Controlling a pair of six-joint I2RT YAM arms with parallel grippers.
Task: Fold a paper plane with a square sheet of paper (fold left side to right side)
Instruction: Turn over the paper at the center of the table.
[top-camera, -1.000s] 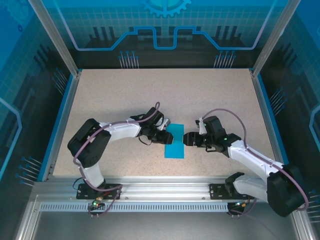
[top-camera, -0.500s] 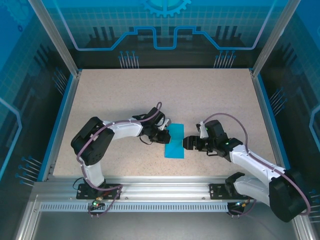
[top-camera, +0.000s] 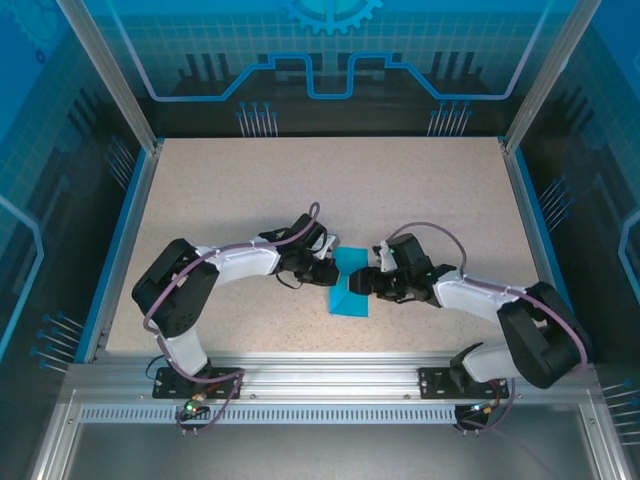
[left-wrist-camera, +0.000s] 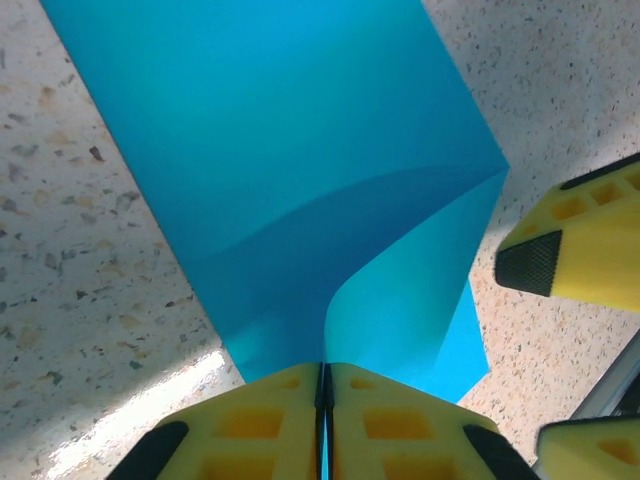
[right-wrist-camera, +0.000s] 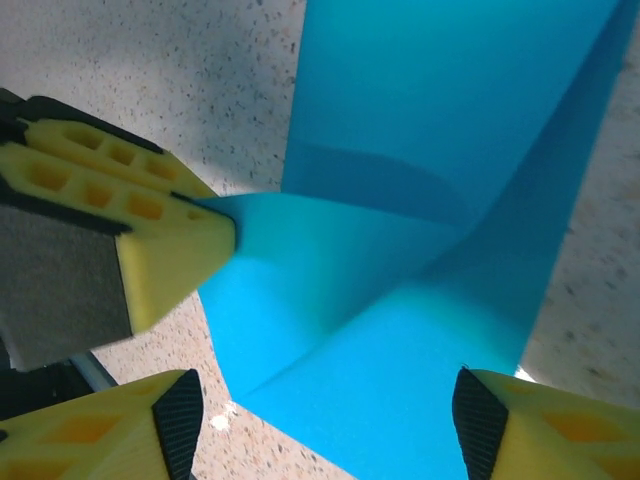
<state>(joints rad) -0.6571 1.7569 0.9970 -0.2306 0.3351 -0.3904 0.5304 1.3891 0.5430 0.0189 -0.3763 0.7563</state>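
Thin bright cyan-blue paper sheet (top-camera: 350, 303) lying centre of the speckled counter (top-camera: 300, 190): left jaws, having just clamped together on its left edge, are curling it up rightward, right jaws standing apart, moving in close, so the fold is beginning.

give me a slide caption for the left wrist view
Left gripper pinches the curled-up edge of the cyan sheet, right gripper open beside it.

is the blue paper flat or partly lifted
Partly lifted: the left gripper pinches one corner of the paper, curling it up; the rest lies on the table.
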